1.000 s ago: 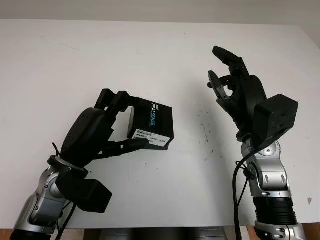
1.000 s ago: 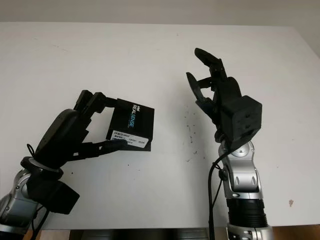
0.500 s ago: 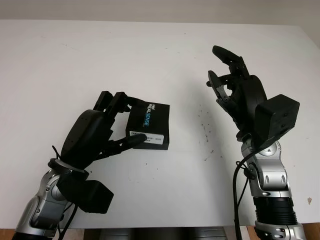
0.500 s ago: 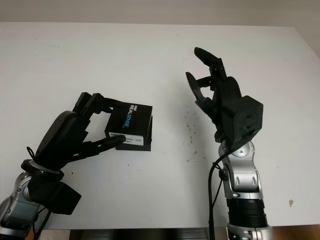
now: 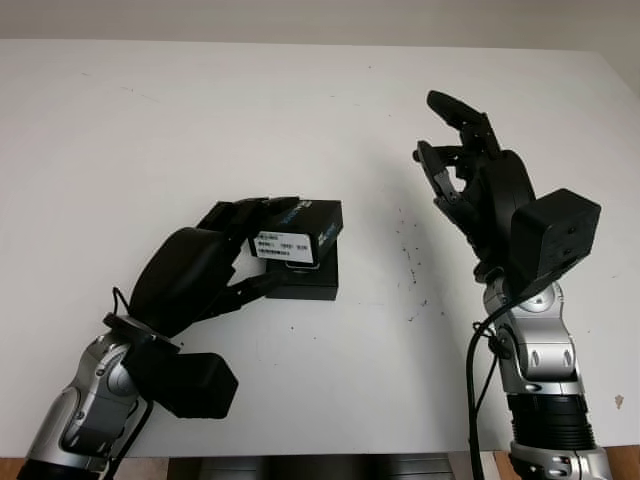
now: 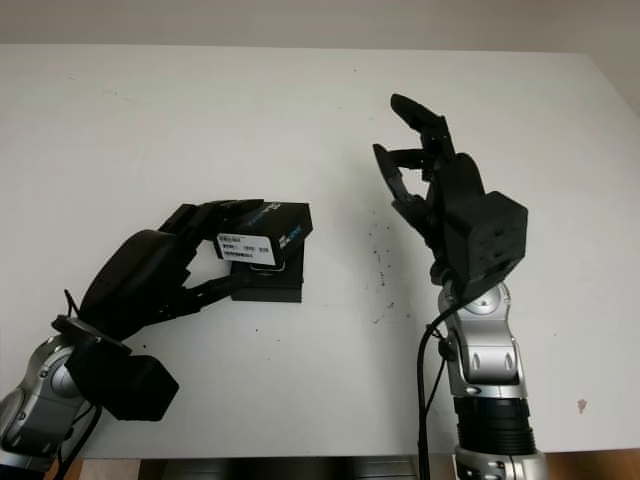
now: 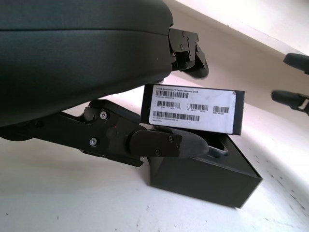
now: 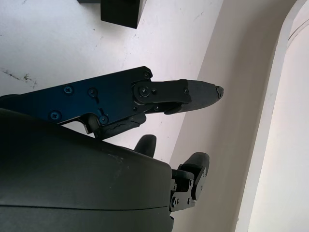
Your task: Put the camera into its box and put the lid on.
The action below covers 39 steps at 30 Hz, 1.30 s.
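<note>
My left hand [image 5: 240,255] is loosening its hold on the black box lid [image 5: 298,232], with fingers over its far edge and the thumb [image 7: 159,142] under its near side. The lid's white barcode label [image 7: 193,108] faces sideways, toward me. The lid rests tilted on the open black box [image 5: 312,282], which sits on the white table [image 5: 150,130]. I cannot make out the box's contents under the lid. My right hand [image 5: 458,160] is open, raised above the table to the right of the box [image 8: 120,9].
Small dark specks [image 5: 410,260] mark the table between the box and my right arm. The table's far edge [image 5: 300,40] runs along the back, and its right edge lies beyond my right hand.
My left hand has lowered the lid and rolled it, so the label side now faces more toward me. The right hand has stayed in place.
</note>
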Each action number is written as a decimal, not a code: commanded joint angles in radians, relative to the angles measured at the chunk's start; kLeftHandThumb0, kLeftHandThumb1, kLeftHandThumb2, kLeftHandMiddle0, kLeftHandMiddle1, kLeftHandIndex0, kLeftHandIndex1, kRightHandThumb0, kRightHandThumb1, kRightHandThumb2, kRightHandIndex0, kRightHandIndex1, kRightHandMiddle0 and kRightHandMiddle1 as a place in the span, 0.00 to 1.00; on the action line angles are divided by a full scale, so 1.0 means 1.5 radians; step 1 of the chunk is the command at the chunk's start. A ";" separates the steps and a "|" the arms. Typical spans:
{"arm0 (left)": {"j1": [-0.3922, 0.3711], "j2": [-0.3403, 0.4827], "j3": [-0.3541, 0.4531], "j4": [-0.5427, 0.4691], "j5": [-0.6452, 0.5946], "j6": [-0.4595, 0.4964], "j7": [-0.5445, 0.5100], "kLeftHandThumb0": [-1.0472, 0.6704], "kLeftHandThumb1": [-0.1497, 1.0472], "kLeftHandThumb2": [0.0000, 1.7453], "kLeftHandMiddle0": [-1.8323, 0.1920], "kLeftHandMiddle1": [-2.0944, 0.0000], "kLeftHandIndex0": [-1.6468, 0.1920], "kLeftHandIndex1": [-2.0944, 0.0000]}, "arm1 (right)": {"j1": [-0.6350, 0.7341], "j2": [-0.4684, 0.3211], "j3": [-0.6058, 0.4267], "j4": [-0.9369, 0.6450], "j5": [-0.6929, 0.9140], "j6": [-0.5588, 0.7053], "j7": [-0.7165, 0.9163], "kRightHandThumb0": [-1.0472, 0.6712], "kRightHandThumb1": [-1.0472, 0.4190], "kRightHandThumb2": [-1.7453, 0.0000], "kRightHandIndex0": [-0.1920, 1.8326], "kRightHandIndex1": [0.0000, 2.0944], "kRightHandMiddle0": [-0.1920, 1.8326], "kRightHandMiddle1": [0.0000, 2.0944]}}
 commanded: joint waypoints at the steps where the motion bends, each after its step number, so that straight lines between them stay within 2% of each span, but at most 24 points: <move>1: -0.003 0.002 -0.001 -0.008 -0.014 -0.004 -0.004 0.29 1.00 0.19 0.92 0.98 0.94 0.90 | 0.003 -0.001 -0.002 -0.016 -0.001 0.008 -0.001 0.25 0.00 0.82 0.01 0.62 0.08 0.31; 4: -0.003 0.004 0.001 -0.010 -0.022 -0.003 -0.005 0.29 1.00 0.20 0.92 0.98 0.94 0.90 | 0.003 0.001 -0.002 -0.017 0.000 0.007 -0.001 0.26 0.00 0.82 0.02 0.64 0.08 0.31; 6: -0.003 0.005 0.003 -0.011 -0.029 -0.005 -0.006 0.30 1.00 0.21 0.91 0.97 0.93 0.91 | 0.003 0.003 -0.003 -0.013 0.002 0.001 -0.001 0.27 0.00 0.82 0.01 0.83 0.08 0.31; 8: -0.003 0.007 0.004 -0.011 -0.031 -0.007 -0.004 0.30 1.00 0.21 0.91 0.97 0.93 0.91 | 0.002 0.003 -0.004 -0.011 0.005 -0.001 -0.001 0.27 0.00 0.82 0.00 0.80 0.07 0.31; 15: -0.003 0.014 0.010 -0.013 -0.048 -0.011 -0.008 0.31 1.00 0.23 0.90 0.97 0.91 0.92 | -0.001 0.005 -0.002 -0.009 0.004 0.004 -0.007 0.25 0.00 0.82 0.00 0.99 0.08 0.31; 17: -0.002 0.018 0.012 -0.016 -0.050 -0.011 -0.012 0.31 1.00 0.24 0.89 0.97 0.91 0.92 | -0.001 0.003 0.000 -0.009 0.000 0.003 -0.006 0.25 0.00 0.82 0.00 0.85 0.07 0.32; 18: -0.002 0.021 0.013 -0.018 -0.054 -0.010 -0.016 0.31 1.00 0.24 0.89 0.97 0.91 0.92 | 0.000 0.003 0.001 -0.008 -0.002 0.001 -0.007 0.26 0.00 0.82 0.00 0.88 0.07 0.32; 20: -0.003 0.030 0.014 -0.025 -0.057 -0.007 -0.030 0.31 1.00 0.24 0.89 0.97 0.91 0.92 | 0.000 0.004 0.001 -0.008 -0.003 0.000 -0.008 0.25 0.00 0.82 0.00 0.84 0.08 0.32; 24: -0.016 0.063 0.012 -0.053 -0.057 0.022 -0.096 0.26 1.00 0.29 0.92 0.98 0.93 0.94 | 0.001 0.004 0.003 -0.008 -0.004 0.000 -0.008 0.25 0.00 0.82 0.00 0.96 0.07 0.33; 25: -0.021 0.072 0.011 -0.059 -0.064 0.027 -0.117 0.25 1.00 0.30 0.91 0.98 0.93 0.94 | 0.001 0.004 0.003 -0.007 -0.005 -0.001 -0.009 0.25 0.00 0.82 0.00 0.93 0.08 0.33; 29: -0.045 0.103 0.006 -0.078 -0.083 0.049 -0.195 0.22 1.00 0.34 0.91 0.97 0.93 0.94 | 0.000 0.004 0.002 0.000 -0.005 -0.010 -0.008 0.25 0.00 0.82 0.00 0.99 0.08 0.33; 32: -0.079 0.123 -0.002 -0.084 -0.091 0.074 -0.253 0.18 1.00 0.35 0.89 0.97 0.92 0.94 | 0.000 0.004 0.002 -0.003 -0.003 -0.005 -0.007 0.25 0.00 0.82 0.00 0.86 0.08 0.33; 33: -0.092 0.127 -0.005 -0.081 -0.092 0.077 -0.267 0.18 1.00 0.35 0.89 0.97 0.91 0.94 | 0.000 0.004 0.002 -0.004 -0.003 -0.002 -0.006 0.25 0.00 0.82 0.00 0.84 0.08 0.33; 35: -0.121 0.134 -0.016 -0.073 -0.093 0.085 -0.295 0.16 1.00 0.35 0.88 0.97 0.90 0.94 | 0.001 0.005 0.003 -0.006 -0.004 0.001 -0.007 0.26 0.00 0.82 0.00 0.95 0.08 0.31; 37: -0.144 0.136 -0.025 -0.062 -0.094 0.086 -0.311 0.15 1.00 0.35 0.87 0.96 0.89 0.93 | 0.001 0.006 0.003 -0.007 -0.003 0.000 -0.009 0.26 0.00 0.82 0.00 0.99 0.08 0.30; 38: -0.157 0.138 -0.031 -0.055 -0.093 0.087 -0.321 0.14 1.00 0.35 0.87 0.96 0.88 0.93 | 0.001 0.008 0.002 -0.008 -0.001 0.002 -0.008 0.26 0.00 0.82 0.00 0.97 0.08 0.30; 39: -0.170 0.139 -0.038 -0.049 -0.092 0.088 -0.331 0.14 1.00 0.35 0.86 0.96 0.88 0.93 | 0.001 0.008 0.002 -0.007 0.000 0.003 -0.008 0.26 0.00 0.82 0.00 0.91 0.08 0.30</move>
